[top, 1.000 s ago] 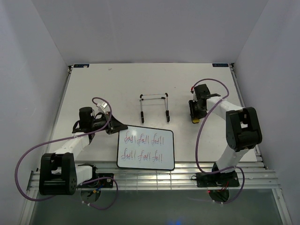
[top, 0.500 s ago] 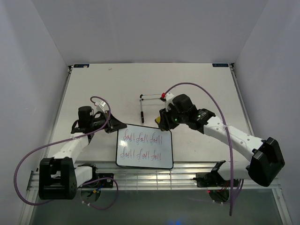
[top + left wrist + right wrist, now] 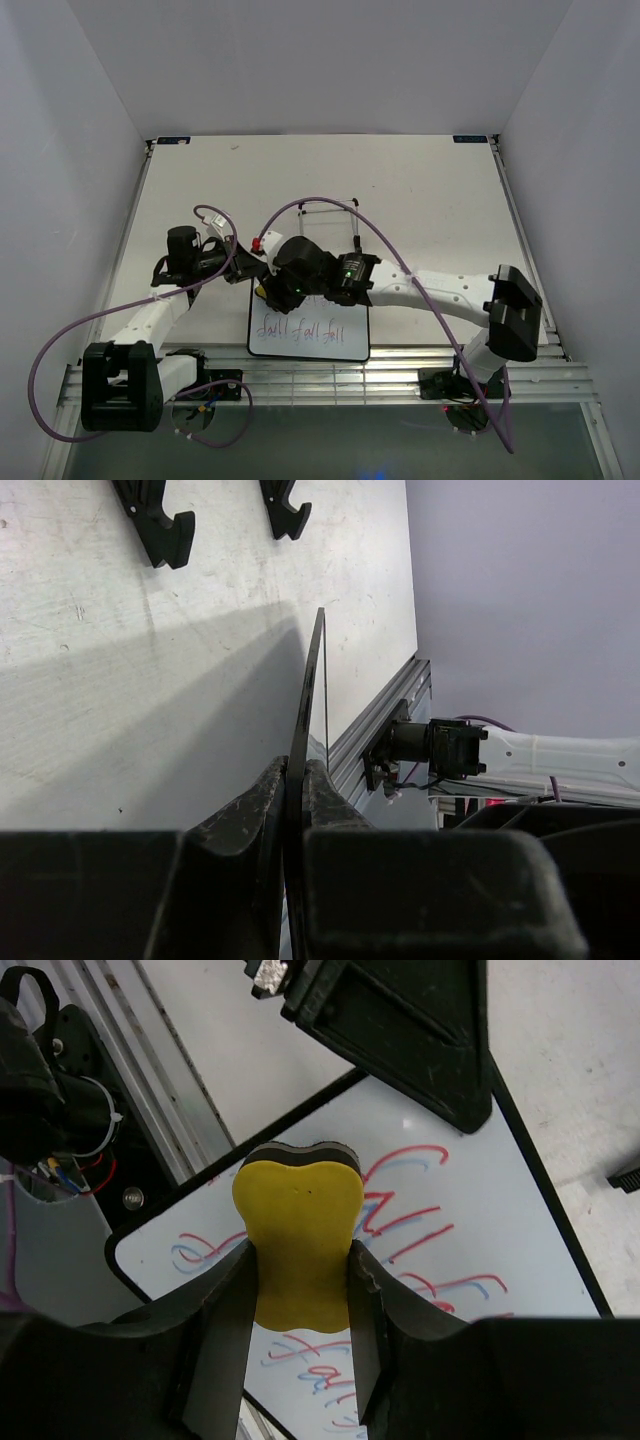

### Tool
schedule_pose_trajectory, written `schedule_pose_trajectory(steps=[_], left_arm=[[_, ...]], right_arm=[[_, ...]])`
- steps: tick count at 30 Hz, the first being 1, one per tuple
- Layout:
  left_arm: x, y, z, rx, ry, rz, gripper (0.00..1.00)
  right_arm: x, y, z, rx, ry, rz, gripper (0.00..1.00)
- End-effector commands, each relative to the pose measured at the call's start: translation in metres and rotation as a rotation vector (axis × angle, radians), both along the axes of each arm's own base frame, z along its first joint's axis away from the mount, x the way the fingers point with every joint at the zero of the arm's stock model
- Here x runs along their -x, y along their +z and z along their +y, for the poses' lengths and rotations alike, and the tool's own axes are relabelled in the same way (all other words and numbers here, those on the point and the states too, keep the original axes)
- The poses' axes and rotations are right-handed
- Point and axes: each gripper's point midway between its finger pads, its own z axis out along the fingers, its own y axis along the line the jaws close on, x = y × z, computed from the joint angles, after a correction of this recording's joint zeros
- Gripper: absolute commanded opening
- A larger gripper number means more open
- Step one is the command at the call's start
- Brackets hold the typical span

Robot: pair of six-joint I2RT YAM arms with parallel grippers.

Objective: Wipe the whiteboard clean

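Over the whiteboard [image 3: 318, 336] at ten o'clock, the right gripper [image 3: 297, 1260] has arrived clamping the eraser [image 3: 297, 1230]; the left gripper [image 3: 296, 780] pinches its edge; wiping can start.

From above, my right arm [image 3: 420, 288] hides the upper half, ten to two o'clock, of the small black-framed whiteboard [image 3: 310, 338]; my left wrist camera sees it only edge-on.

Setting: robotics lab, enclosed test cell. Evidence: plain pale partition walls [image 3: 320, 60] on three sides of white table [image 3: 430, 180]; slotted aluminium rail [image 3: 330, 378] along near edge; two white-and-black arms bolted there, left arm [image 3: 150, 318], right arm [image 3: 445, 290]; loose purple cables [image 3: 320, 198]; exposed wiring [image 3: 200, 400] at bases.
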Motion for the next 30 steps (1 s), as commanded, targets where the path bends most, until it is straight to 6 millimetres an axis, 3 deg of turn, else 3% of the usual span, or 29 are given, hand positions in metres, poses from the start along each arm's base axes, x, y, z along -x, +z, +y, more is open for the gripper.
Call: schedule_pose_trajectory(steps=[1, 4, 11, 15, 22, 30], left_arm=[[-0.009, 0.015, -0.001, -0.018, -0.011, -0.096, 0.00], [-0.009, 0.015, -0.001, -0.016, -0.015, -0.096, 0.00], [-0.008, 0.016, -0.002, -0.012, -0.023, -0.095, 0.00], [-0.006, 0.016, -0.004, -0.007, -0.034, -0.093, 0.00], [-0.002, 0.017, -0.008, 0.000, -0.057, -0.096, 0.00], [0.000, 0.017, -0.010, 0.001, -0.066, -0.098, 0.00]], right_arm=[[-0.004, 0.014, 0.026, -0.041, 0.011, -0.069, 0.34], [-0.003, 0.008, 0.035, -0.046, 0.024, -0.075, 0.35], [-0.008, -0.020, 0.024, 0.027, -0.005, -0.081, 0.36], [-0.013, -0.040, 0.009, 0.070, -0.024, -0.051, 0.37], [-0.035, -0.057, -0.019, 0.132, -0.098, -0.042, 0.39], [-0.054, -0.053, -0.031, 0.174, -0.126, -0.064, 0.43]])
